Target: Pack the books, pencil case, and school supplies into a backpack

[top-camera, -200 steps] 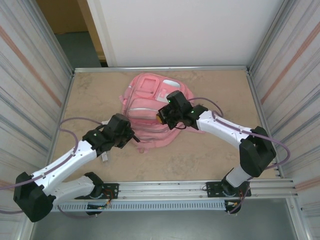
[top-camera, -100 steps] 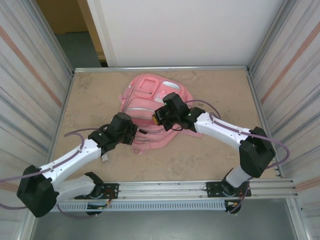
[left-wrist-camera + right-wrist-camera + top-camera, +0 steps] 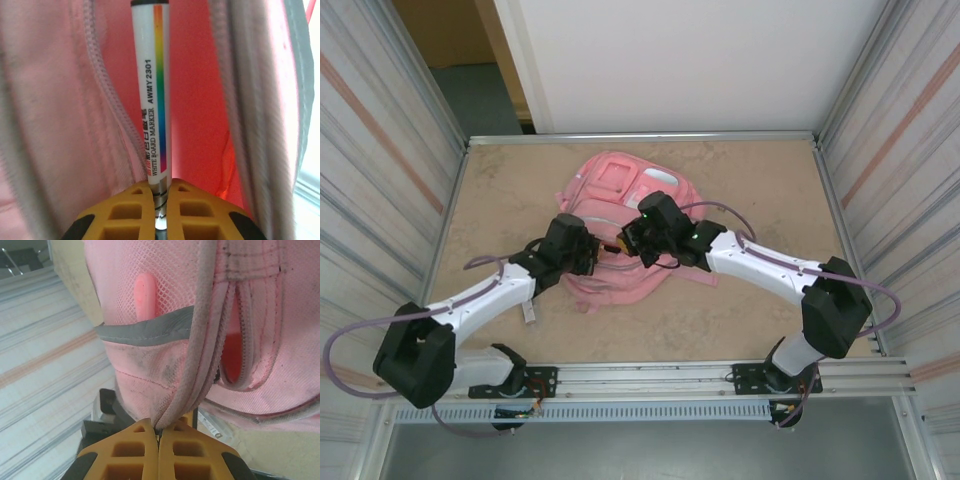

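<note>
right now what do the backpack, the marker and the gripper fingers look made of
Backpack: soft matte pink fabric, with open mesh and stitched seams in the right wrist view. Marker: smooth, slightly glossy printed barrel, probably plastic. Left gripper's fingers: matte yellow-orange with hollow cells, likely moulded or printed plastic.

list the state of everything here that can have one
backpack: zip open, one zip edge pinched
marker: gripped at one end, other end pointing into the gap between the zip edges
left gripper: shut on the marker
right gripper: shut on the backpack's zip edge
</note>
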